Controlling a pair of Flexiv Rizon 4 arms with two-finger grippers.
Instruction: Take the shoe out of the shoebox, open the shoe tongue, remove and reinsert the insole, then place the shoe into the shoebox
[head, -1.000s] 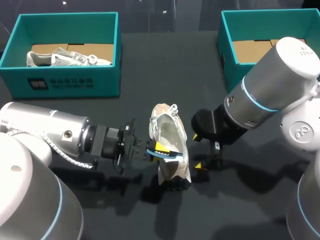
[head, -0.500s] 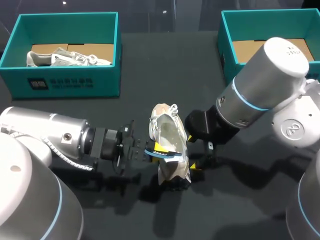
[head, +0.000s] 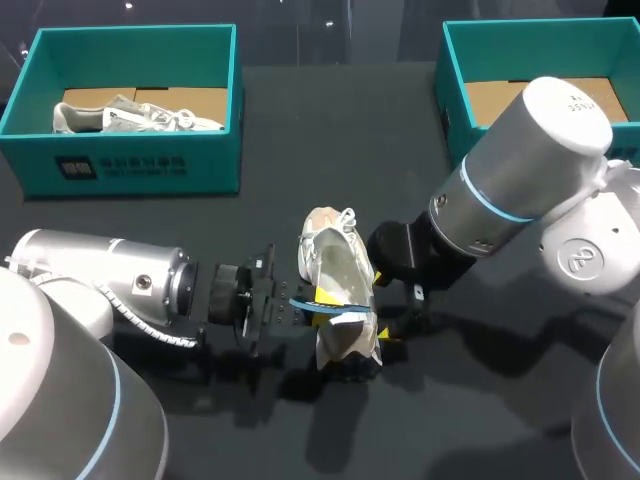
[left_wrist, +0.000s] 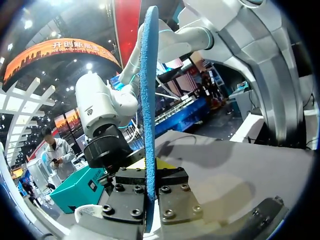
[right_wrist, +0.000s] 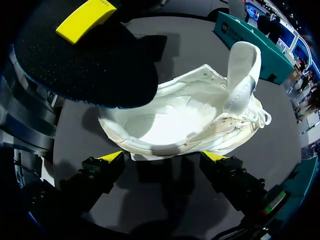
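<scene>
On the table (head: 330, 160) the shoe (head: 338, 275) rests near the middle with the left pincer (left_wrist: 150, 172) clamped on the blue insole (left_wrist: 149, 75) at its mouth, while the right pincer (right_wrist: 162, 157) stands spread beside it gripping nothing, so the insole could snag the collar and drag the shoe.

Light falls evenly from overhead in the head view; the dark table (head: 300, 130) returns little of it. Soft shadows lie on it under the left arm (head: 100, 280), the right arm (head: 520, 180) and the shoe (head: 340, 290). The right arm's casing shows a mild sheen (no hard glare). In the right wrist view the shoe's white lining is brightest, nearly washed out, and the insole (right_wrist: 85, 70) throws a dark shadow on the table.
</scene>
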